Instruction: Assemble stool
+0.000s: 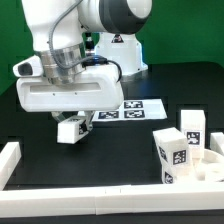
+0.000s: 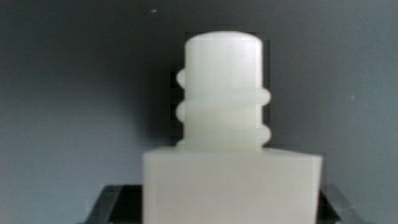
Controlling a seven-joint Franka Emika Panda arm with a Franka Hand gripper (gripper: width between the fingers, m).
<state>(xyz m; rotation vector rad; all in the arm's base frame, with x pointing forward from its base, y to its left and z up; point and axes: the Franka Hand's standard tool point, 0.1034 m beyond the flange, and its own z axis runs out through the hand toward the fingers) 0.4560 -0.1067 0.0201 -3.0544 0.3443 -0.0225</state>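
Note:
In the exterior view my gripper (image 1: 71,122) hangs over the black table left of the middle, shut on a white stool leg (image 1: 70,131) with a black-and-white tag. The wrist view shows that leg (image 2: 231,180) as a blocky body with a narrower ribbed end (image 2: 226,85) pointing to the top of the picture. A dark finger (image 2: 118,205) shows on each side of the block. At the exterior view's right the round seat disc (image 1: 207,167) lies on the table. Two more tagged legs (image 1: 170,156) (image 1: 192,127) stand at it, one upright and one tilted.
The marker board (image 1: 132,108) lies flat on the table behind the gripper. White border rails run along the front (image 1: 80,197) and the exterior view's left (image 1: 12,160). A green wall stands behind the arm's base.

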